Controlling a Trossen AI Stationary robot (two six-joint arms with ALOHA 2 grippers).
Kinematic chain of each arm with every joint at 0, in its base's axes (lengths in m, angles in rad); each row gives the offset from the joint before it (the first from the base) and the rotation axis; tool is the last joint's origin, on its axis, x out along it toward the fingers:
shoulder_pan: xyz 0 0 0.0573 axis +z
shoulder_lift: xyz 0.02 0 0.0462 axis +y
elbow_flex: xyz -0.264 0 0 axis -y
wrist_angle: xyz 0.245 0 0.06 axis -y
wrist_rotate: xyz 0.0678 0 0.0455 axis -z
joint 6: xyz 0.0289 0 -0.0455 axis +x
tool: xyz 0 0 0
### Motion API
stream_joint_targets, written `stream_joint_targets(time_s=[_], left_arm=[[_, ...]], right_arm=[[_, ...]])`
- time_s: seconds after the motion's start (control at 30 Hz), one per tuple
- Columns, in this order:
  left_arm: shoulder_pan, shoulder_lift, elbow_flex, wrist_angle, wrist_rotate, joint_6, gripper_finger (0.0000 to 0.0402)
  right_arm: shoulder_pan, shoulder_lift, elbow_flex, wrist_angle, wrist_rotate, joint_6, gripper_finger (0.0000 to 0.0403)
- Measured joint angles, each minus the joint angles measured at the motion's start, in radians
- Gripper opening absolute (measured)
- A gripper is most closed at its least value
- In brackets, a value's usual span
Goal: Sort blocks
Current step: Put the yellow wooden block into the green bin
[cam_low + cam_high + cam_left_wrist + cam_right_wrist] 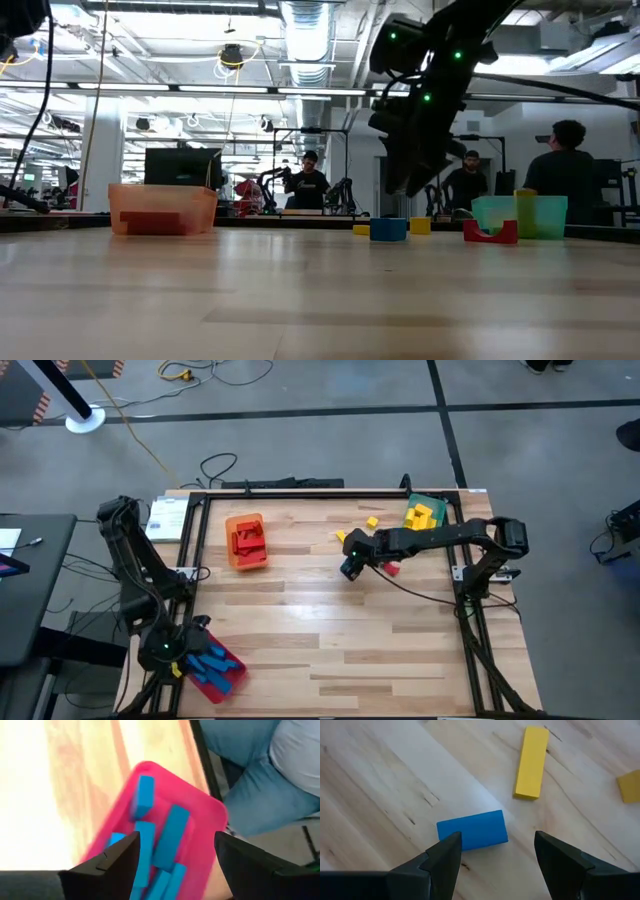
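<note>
From above, the orange tray is holding red blocks, the green tray yellow blocks, and the red tray at the near left corner blue blocks. The left gripper is hovering over that red tray; the right gripper is reaching toward mid-table.

At table level, a blue block is lying under the right arm.

The left wrist view is showing spread fingers above the blue bars.

The right wrist view is showing spread fingers, empty, over the blue block beside a yellow bar.
</note>
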State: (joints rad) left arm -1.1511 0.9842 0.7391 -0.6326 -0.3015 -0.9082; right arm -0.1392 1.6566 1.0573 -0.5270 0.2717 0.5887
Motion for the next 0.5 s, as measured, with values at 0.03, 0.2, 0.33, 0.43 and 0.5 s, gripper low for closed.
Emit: stream_joint_targets(time_s=[0.03, 0.2, 0.33, 0.43, 0.5], left_arm=[[0.000, -0.011, 0.000, -0.014, -0.015, 0.008, 0.0251], [0.000, -0.052, 0.000, -0.075, -0.093, 0.059, 0.0251], [0.000, -0.070, 0.000, -0.094, -0.146, 0.107, 0.0251], [0.000, -0.074, 0.000, -0.093, -0.172, 0.134, 0.0251], [0.000, -0.074, 0.000, -0.094, -0.180, 0.143, 0.0251]], right_arm=[[-0.005, 0.000, 0.000, 0.000, -0.008, 0.004, 0.0265], [-0.030, 0.000, 0.000, 0.000, -0.011, -0.045, 0.0265], [-0.091, 0.000, 0.000, 0.007, 0.005, -0.092, 0.0265], [-0.144, 0.001, 0.000, 0.027, 0.007, -0.139, 0.0265], [-0.178, 0.001, 0.000, 0.050, -0.007, -0.162, 0.0265]])
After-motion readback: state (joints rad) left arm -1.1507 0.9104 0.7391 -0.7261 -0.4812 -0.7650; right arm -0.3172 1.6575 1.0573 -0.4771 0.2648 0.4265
